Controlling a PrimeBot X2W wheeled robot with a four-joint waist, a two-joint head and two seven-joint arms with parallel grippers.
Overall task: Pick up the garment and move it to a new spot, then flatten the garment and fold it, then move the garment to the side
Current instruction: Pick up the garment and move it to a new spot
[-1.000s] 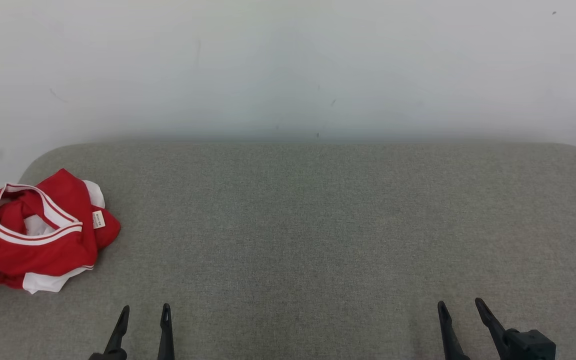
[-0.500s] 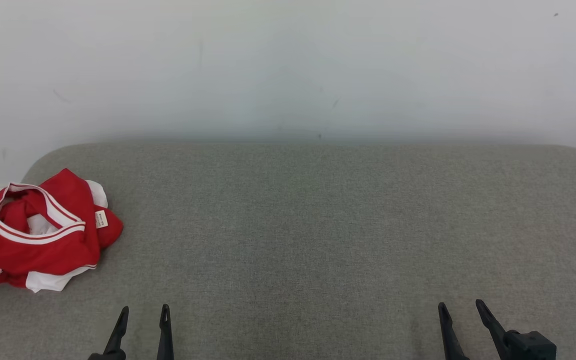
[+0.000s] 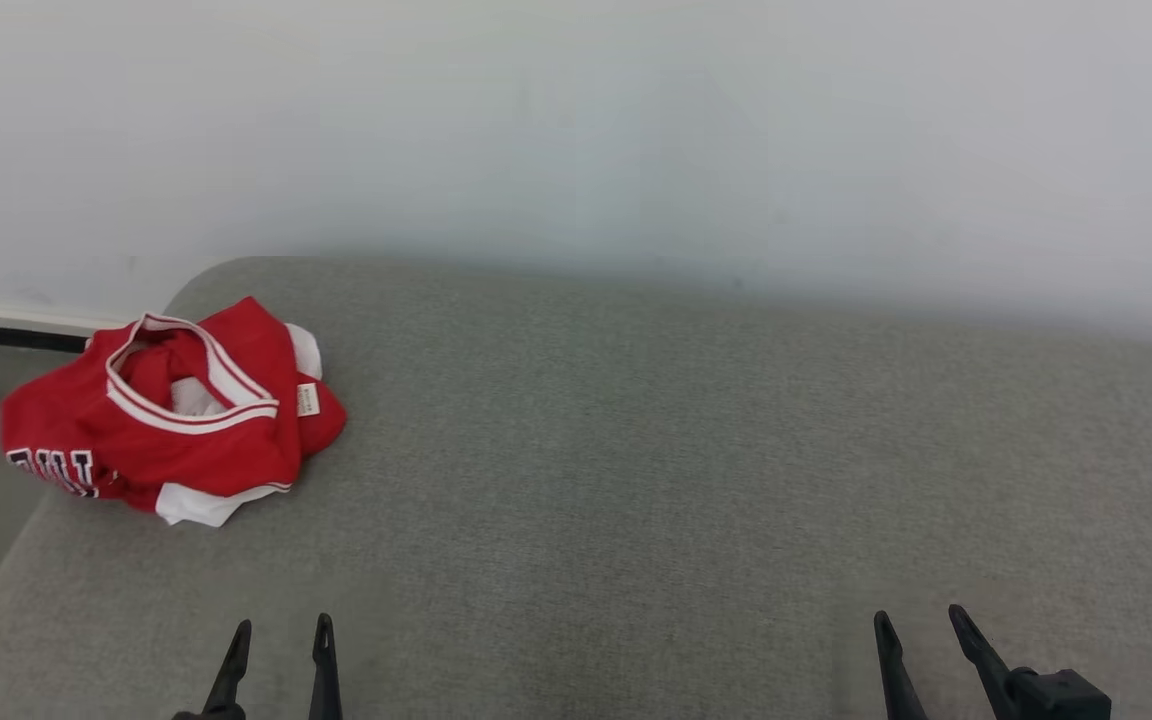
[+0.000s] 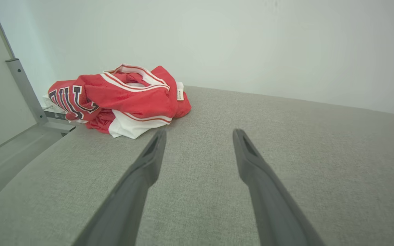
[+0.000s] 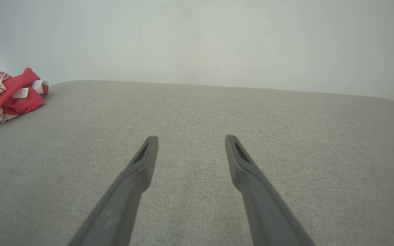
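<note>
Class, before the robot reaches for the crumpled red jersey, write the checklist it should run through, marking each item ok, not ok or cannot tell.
1. Left gripper open and empty: ok.
2. Right gripper open and empty: ok.
3. Red jersey in full sight: ok.
4. Jersey wholly on the grey cushion: not ok, its left part overhangs the edge.
5. Bare cushion between left gripper and jersey: ok.
6. Jersey free of the metal frame beside it: cannot tell.

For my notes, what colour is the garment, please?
Red garment with white trim; left wrist view shows it best.
</note>
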